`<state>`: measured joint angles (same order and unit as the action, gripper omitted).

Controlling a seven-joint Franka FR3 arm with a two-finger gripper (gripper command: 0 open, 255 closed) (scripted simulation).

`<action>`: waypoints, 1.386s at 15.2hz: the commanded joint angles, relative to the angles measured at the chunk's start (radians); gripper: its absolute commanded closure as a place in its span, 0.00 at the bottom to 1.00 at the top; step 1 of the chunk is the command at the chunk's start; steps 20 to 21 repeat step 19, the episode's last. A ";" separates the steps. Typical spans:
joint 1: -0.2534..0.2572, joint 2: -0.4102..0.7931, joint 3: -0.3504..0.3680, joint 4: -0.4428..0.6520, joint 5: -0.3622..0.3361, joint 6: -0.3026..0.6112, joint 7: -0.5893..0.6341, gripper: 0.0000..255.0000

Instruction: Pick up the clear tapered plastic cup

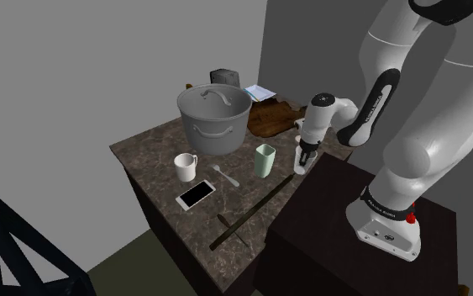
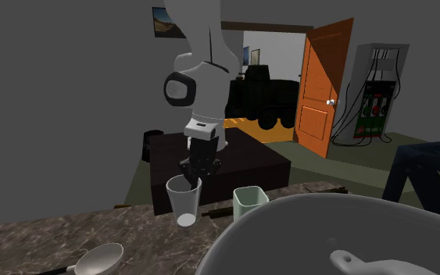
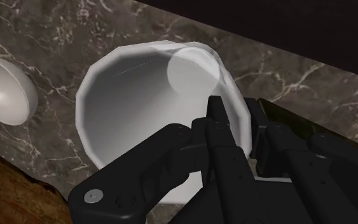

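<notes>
Black two-finger gripper (image 3: 237, 111) clasps the rim wall of the whitish translucent tapered cup (image 2: 185, 203), so the grasp seems made, yet the cup apparently stands unlifted near the dark marble countertop's (image 2: 38, 234) stand-side edge.

The tapered cup (image 2: 185, 201) stood on the counter (image 1: 155, 151) with the gripper (image 2: 195, 173) at its rim, on the side toward the stand (image 1: 327, 202). In the shoulder view, a second cup (image 1: 265, 160) stood just left of the gripper; a spoon (image 1: 224, 176), a mug (image 1: 186, 166) and a phone (image 1: 196, 195) (nearest the camera) lay further left. The lidded pot (image 1: 213, 122) stood behind them, with a board (image 1: 268, 119) to its right.
</notes>
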<state>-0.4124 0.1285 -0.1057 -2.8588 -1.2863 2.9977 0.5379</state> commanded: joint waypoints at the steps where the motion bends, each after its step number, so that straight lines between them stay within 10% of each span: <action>1: 0.000 0.000 0.000 -0.001 0.000 0.000 0.000 1.00; 13: 0.056 -0.294 0.040 -0.133 0.602 -0.132 -0.524 1.00; 21: 0.120 -0.400 0.006 -0.149 0.720 -0.219 -0.622 1.00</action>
